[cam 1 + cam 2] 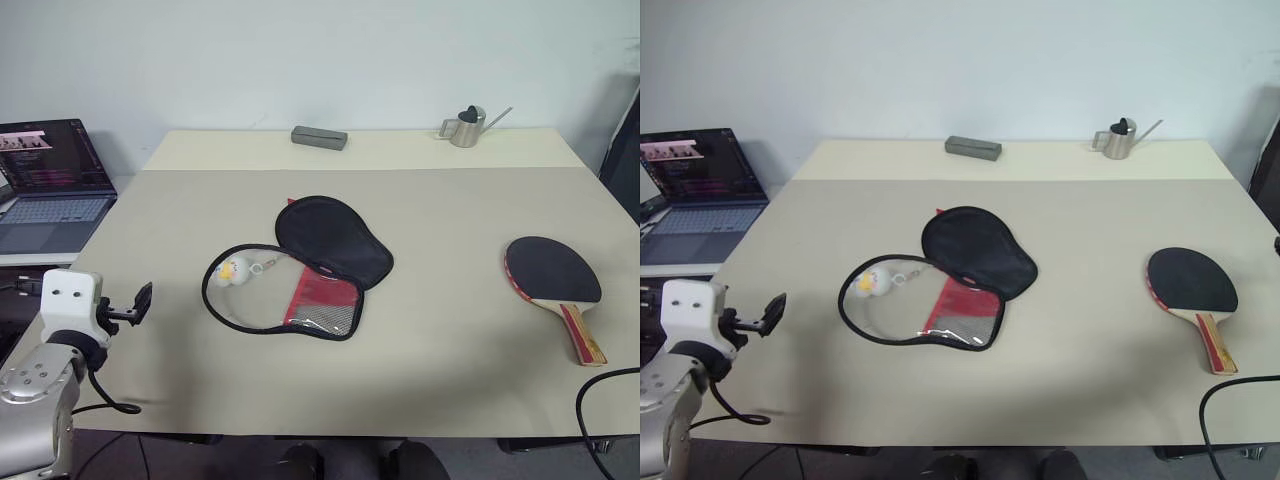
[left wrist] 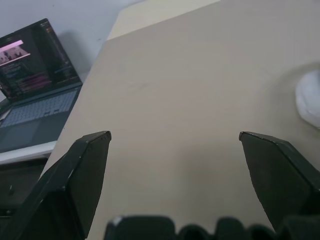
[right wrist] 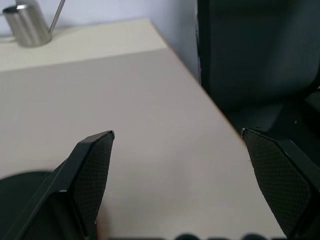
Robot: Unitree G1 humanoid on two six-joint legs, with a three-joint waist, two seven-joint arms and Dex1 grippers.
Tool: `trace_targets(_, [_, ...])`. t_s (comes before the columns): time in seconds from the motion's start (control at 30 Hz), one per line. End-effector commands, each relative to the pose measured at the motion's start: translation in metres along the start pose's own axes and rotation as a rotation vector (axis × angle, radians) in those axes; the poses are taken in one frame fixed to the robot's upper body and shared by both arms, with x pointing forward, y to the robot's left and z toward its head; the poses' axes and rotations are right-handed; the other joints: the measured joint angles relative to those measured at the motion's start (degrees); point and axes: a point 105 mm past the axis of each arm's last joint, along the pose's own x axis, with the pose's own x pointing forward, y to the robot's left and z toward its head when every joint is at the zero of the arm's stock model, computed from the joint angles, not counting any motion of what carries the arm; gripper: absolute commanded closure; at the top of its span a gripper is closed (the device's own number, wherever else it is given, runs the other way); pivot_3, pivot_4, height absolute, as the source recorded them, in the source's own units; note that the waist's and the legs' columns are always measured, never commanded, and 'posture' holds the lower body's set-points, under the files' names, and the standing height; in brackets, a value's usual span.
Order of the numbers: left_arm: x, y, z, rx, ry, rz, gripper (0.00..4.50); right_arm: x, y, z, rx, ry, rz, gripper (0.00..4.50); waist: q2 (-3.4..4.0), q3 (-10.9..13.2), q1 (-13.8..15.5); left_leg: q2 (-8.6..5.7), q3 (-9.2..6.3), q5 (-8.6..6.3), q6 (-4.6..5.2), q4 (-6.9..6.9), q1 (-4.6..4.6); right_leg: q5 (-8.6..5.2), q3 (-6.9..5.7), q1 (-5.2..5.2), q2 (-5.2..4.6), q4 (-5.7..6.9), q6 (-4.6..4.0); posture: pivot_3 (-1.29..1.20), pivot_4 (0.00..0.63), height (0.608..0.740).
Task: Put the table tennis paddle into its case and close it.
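Observation:
The case (image 1: 320,300) lies open in the middle of the table, its black lid (image 1: 333,240) folded back over the far side. The red panel and mesh pocket are bare, and a white-yellow plush charm (image 1: 232,270) sits inside the zipper rim. Flat at the table's right lies the table tennis paddle (image 1: 552,270), black face up, its striped handle (image 1: 582,335) pointing to the near edge. My left gripper (image 1: 140,303) hovers open at the table's left edge, well left of the case, with nothing between its fingers (image 2: 90,165). My right gripper (image 3: 178,132) is open and empty over the table's right side.
An open laptop (image 1: 50,185) stands on a lower surface to the left. A grey block (image 1: 319,137) and a small metal watering can (image 1: 465,127) rest near the far edge. A dark chair (image 3: 260,55) stands past the table's right edge. A black cable (image 1: 600,400) loops at the near right corner.

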Motion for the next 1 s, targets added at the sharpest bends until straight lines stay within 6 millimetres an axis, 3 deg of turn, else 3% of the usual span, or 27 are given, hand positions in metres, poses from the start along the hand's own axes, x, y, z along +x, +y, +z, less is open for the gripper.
trace_targets(0.03, [-0.004, 0.02, 0.01, 0.024, -0.043, 0.052, 0.0, -0.003, -0.001, 0.016, 0.002, -0.069, 0.026, 0.03, 0.0, 0.0, -0.04, 0.0, 0.0, 0.0, 0.0, 0.0, 0.0, 0.0, 0.0, 0.0, 0.0, 0.0, 0.0, 0.0, 0.15, 0.74])
trace_targets(0.4, [-0.001, 0.034, 0.01, 0.021, -0.055, 0.026, 0.0, -0.009, -0.002, 0.004, 0.01, -0.049, 0.073, 0.03, 0.0, 0.0, -0.13, -0.01, -0.02, -0.01, 0.02, 0.0, 0.0, 0.0, 0.01, 0.0, 0.0, 0.0, 0.0, 0.0, 0.15, 0.74])
trace_targets(0.63, [-0.001, 0.016, 0.014, 0.02, -0.07, -0.097, 0.0, -0.008, 0.008, -0.003, 0.046, -0.03, 0.146, 0.03, 0.0, 0.0, -0.13, -0.01, -0.03, -0.01, 0.01, 0.0, 0.01, 0.0, 0.0, 0.0, 0.0, -0.01, 0.0, 0.0, 0.15, 0.74])
trace_targets(0.83, [-0.001, 0.005, 0.033, -0.004, -0.126, -0.187, 0.0, -0.003, 0.041, 0.006, 0.043, -0.041, 0.343, 0.03, 0.0, 0.0, -0.18, 0.0, -0.02, -0.01, 0.02, 0.0, 0.02, 0.0, 0.0, 0.0, 0.0, 0.02, 0.01, 0.0, 0.15, 0.74])
trace_targets(1.0, [-0.004, -0.007, 0.055, 0.002, -0.163, -0.332, 0.0, -0.002, 0.086, 0.014, -0.041, -0.028, 0.591, 0.03, 0.0, 0.0, -0.26, 0.0, -0.08, 0.0, 0.0, 0.01, 0.01, 0.0, -0.03, 0.0, 0.0, 0.03, 0.01, 0.0, 0.15, 0.74])
